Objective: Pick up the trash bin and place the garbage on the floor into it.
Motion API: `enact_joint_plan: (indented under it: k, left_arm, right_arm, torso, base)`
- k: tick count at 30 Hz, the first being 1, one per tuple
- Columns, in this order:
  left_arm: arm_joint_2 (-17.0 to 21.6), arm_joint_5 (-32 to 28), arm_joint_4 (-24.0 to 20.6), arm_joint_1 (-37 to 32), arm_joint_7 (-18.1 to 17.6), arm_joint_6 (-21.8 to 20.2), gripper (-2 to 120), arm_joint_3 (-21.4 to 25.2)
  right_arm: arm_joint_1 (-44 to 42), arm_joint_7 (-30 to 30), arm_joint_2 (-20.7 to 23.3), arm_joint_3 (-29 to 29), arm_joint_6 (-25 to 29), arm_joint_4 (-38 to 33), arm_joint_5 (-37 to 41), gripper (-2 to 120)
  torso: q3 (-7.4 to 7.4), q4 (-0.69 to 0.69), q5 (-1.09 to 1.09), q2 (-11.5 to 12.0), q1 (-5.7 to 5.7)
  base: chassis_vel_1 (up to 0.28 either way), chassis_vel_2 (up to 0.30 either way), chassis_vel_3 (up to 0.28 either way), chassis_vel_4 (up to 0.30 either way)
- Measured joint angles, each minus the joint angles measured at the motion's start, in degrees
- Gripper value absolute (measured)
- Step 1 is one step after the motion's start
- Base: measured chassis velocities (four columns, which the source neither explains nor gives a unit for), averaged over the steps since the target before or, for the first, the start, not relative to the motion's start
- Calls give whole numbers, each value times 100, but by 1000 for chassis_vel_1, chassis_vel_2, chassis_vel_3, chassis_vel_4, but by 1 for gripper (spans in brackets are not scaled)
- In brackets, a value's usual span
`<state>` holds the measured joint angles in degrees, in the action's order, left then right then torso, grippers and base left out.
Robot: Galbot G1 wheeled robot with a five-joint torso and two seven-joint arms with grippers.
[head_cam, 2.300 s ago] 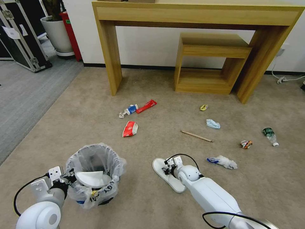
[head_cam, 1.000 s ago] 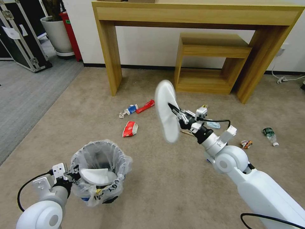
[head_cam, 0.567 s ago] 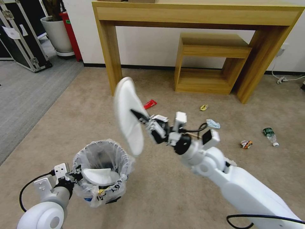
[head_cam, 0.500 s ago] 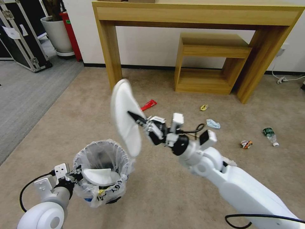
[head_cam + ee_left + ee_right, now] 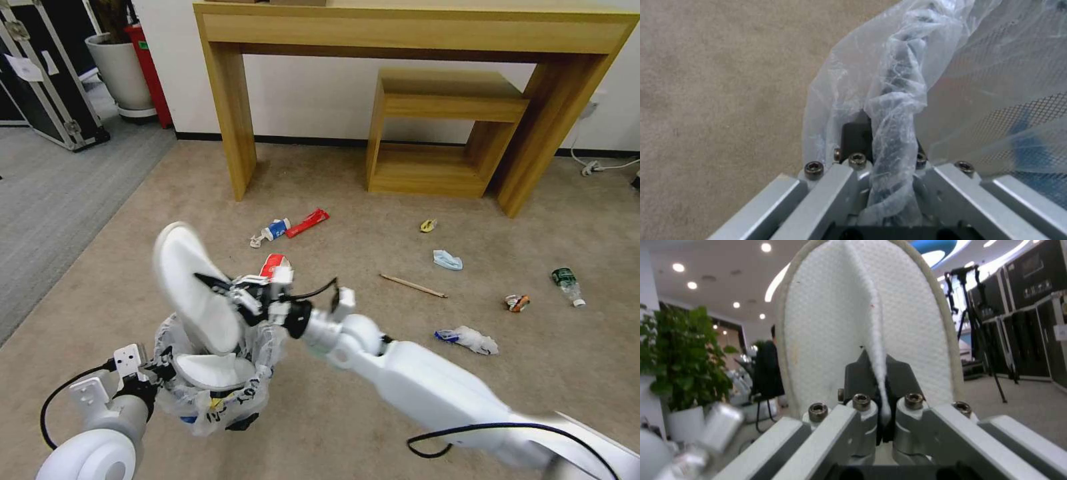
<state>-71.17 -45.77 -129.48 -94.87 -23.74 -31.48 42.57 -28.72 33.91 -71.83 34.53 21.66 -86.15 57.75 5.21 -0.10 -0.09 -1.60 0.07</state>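
The trash bin (image 5: 230, 400), black with a crinkly plastic liner, hangs at lower left with one white slipper (image 5: 212, 371) inside. My left gripper (image 5: 152, 373) is shut on its rim, and the left wrist view shows the pads (image 5: 858, 133) pinching rim and bag (image 5: 902, 83). My right gripper (image 5: 217, 285) is shut on the strap of a second white slipper (image 5: 190, 287), held tilted just above the bin's mouth. The right wrist view shows that slipper (image 5: 826, 326) clamped in the gripper (image 5: 876, 373). On the floor (image 5: 347, 413) lie a red-white cup (image 5: 271, 261), wrappers (image 5: 307, 222), stick (image 5: 413, 285), mask (image 5: 447, 260), can (image 5: 517, 303) and bottle (image 5: 568, 284).
A crumpled tissue-and-plastic wad (image 5: 468, 339) and a small yellow scrap (image 5: 427, 225) also lie on the carpet. A wooden desk (image 5: 413, 30) with a low wooden stool (image 5: 440, 130) under it stands against the far wall. A grey carpet strip (image 5: 47, 200), a plant pot (image 5: 120, 73) and a black case (image 5: 47, 87) are at the left.
My right arm lifted the second slipper off the carpet and swung it left until it hangs over the bin. The left gripper kept its hold on the bin.
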Motion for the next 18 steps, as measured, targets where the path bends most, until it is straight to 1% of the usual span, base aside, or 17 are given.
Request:
enact_joint_plan:
  k: [3,12,14,18]
  left_arm:
    - [-2,-8,-34,-25,2,15,1,35]
    - [-17,-10,-59,-72,10,33,1,46]
    - [-14,-11,-66,-73,13,44,1,50]
    - [7,-24,-68,-73,14,51,1,65]
  right_arm:
    - [56,91,-94,156,104,362,-127,0]
    - [120,185,-225,236,255,687,-248,0]
    - [149,227,-302,258,381,860,-322,0]
    - [168,268,-318,259,499,1035,-468,0]
  torso:
    - [0,0,0,0,0]
    - [0,-1,1,0,0]
    - [0,0,1,0,0]
    - [0,0,1,0,0]
  base:
    - [0,0,0,0]
    - [0,0,0,0]
    - [0,0,0,0]
    - [0,0,0,0]
